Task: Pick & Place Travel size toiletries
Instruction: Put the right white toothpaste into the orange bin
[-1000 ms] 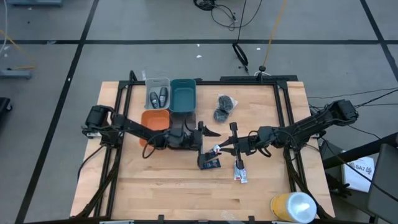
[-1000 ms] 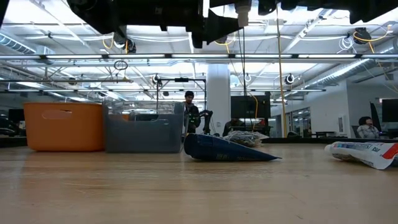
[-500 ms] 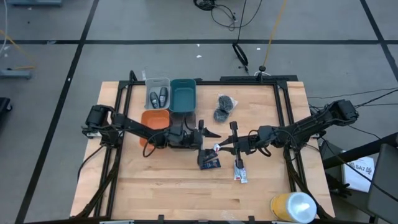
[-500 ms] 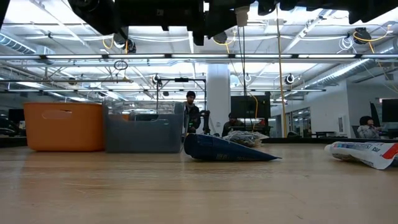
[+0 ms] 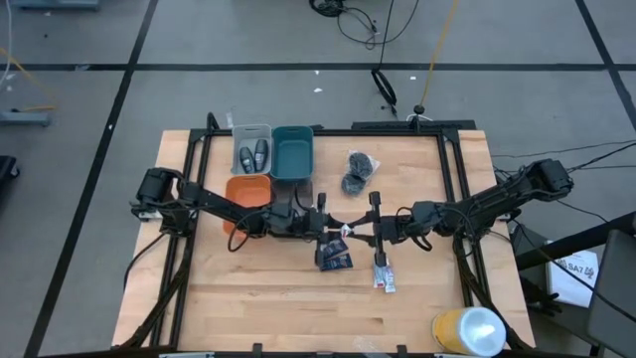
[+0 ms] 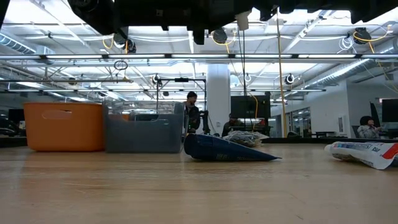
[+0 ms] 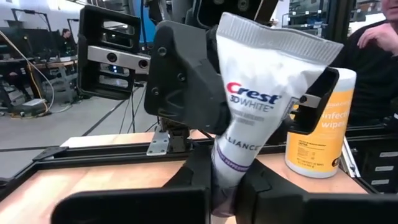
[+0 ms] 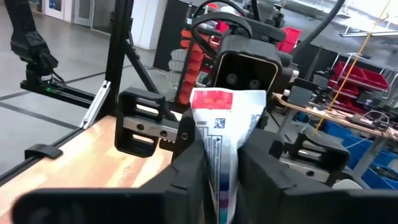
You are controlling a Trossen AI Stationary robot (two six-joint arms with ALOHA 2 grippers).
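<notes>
Mid-air handover, by the look of it: white Crest tube [image 7: 261, 106] held up off the wood, just above and slightly behind the dark blue packet [image 5: 335, 261]. Right gripper [image 5: 360, 235] opening around the tube's lower, cap end, coming in from the packet's right. Left gripper [image 5: 331, 230] nose to nose with it from the packet's left, with the tube's cap end reaching into it; it has clamped shut on the tube.

To do this step well:
- Seat the left grip squarely on the tube's firm lower part, not the soft middle.
- Confirm a firm hold before letting the right gripper go slack.
- Draw the two apart sideways, across the upright tube; avoid twisting, since a limp tube likely folds or slips.
- Stay high enough to clear the packet below.

Pale butcher-block table [image 5: 248, 298] with black rails around it. Orange bin [image 5: 248, 189] behind and left of the packet; two more white tubes [image 5: 384, 278] just right of it. Beyond, an open workshop hall with strip lights, cables and racks; a person [image 6: 191, 112] far behind the packet.
</notes>
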